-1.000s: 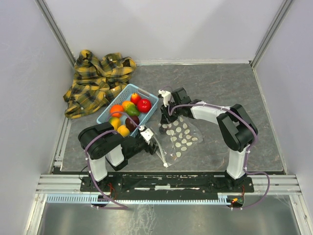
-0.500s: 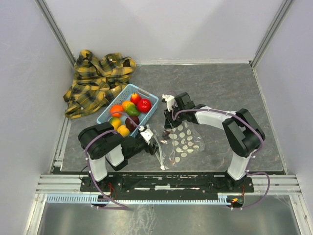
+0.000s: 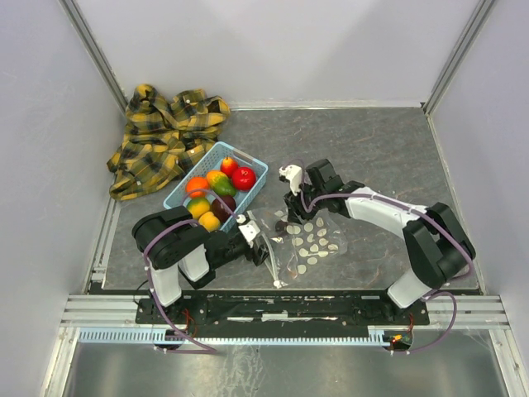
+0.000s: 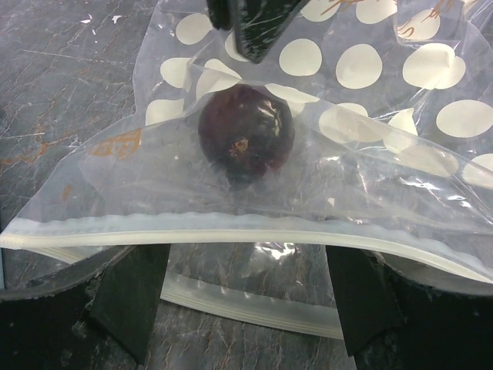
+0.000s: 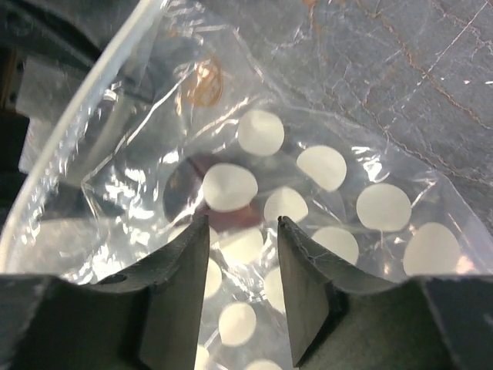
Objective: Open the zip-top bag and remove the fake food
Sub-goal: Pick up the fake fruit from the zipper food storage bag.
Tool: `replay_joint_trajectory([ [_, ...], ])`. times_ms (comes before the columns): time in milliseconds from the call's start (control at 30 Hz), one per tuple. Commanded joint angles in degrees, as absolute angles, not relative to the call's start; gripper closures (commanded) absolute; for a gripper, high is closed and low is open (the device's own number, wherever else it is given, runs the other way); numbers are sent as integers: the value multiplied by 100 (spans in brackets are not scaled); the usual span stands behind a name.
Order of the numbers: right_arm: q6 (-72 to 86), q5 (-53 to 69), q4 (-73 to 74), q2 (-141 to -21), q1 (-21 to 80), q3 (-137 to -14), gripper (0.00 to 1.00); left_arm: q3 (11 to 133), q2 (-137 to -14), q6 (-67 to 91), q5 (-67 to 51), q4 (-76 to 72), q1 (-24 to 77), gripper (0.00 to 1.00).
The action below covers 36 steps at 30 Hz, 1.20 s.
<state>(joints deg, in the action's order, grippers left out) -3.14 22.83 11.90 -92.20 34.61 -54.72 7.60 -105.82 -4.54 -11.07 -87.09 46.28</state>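
The zip-top bag (image 3: 307, 240), clear with white dots, lies crumpled between the arms. Its mouth gapes toward my left gripper (image 4: 245, 270). That gripper is open, and the lower zip strip (image 4: 254, 307) lies between its fingers (image 4: 131, 301), with the upper strip (image 4: 231, 231) just beyond them. One dark maroon fake fruit (image 4: 246, 132) sits inside the bag. My right gripper (image 5: 243, 223) hovers over the bag's far end (image 5: 323, 169), jaws parted with loose film between them. The maroon fruit (image 5: 179, 193) shows through the film. More fake food (image 3: 220, 184) fills the basket.
A light blue slotted basket (image 3: 251, 188) stands left of the bag, close to my left arm (image 3: 178, 240). A yellow plaid cloth (image 3: 165, 136) is heaped at the back left. White walls close in the grey table (image 3: 388, 157) on three sides.
My right gripper has moved right and nearer, dragging the bag's far end with it, and its jaws have parted. The left arm has stayed put.
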Motion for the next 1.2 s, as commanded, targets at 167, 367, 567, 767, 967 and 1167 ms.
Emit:
replay_joint_trajectory([
  [167, -3603, 2554, 1863, -8500, 3483, -5244, 45, 878, -10679, -625, -1151, -9342, 4604, 15],
  [367, -5363, 3082, 2452, -9065, 3487, -5712, 41, 879, -10653, -615, -1154, -9337, 4604, 15],
  [567, -5918, 3432, 2933, -9793, 3481, -6403, 44, 870, -10650, -604, -1180, -9338, 4605, 15],
  [767, -6380, 4140, 3424, -10209, 3480, -6797, 51, 905, -10624, -605, -1204, -9338, 4603, 16],
  [967, -6776, 4356, 3820, -10397, 3684, -6959, 58, 930, -10619, -582, -1213, -9297, 4605, 16],
  [1167, -6971, 4342, 4062, -10643, 3911, -7153, 63, 949, -10626, -562, -1228, -9291, 4599, 16],
])
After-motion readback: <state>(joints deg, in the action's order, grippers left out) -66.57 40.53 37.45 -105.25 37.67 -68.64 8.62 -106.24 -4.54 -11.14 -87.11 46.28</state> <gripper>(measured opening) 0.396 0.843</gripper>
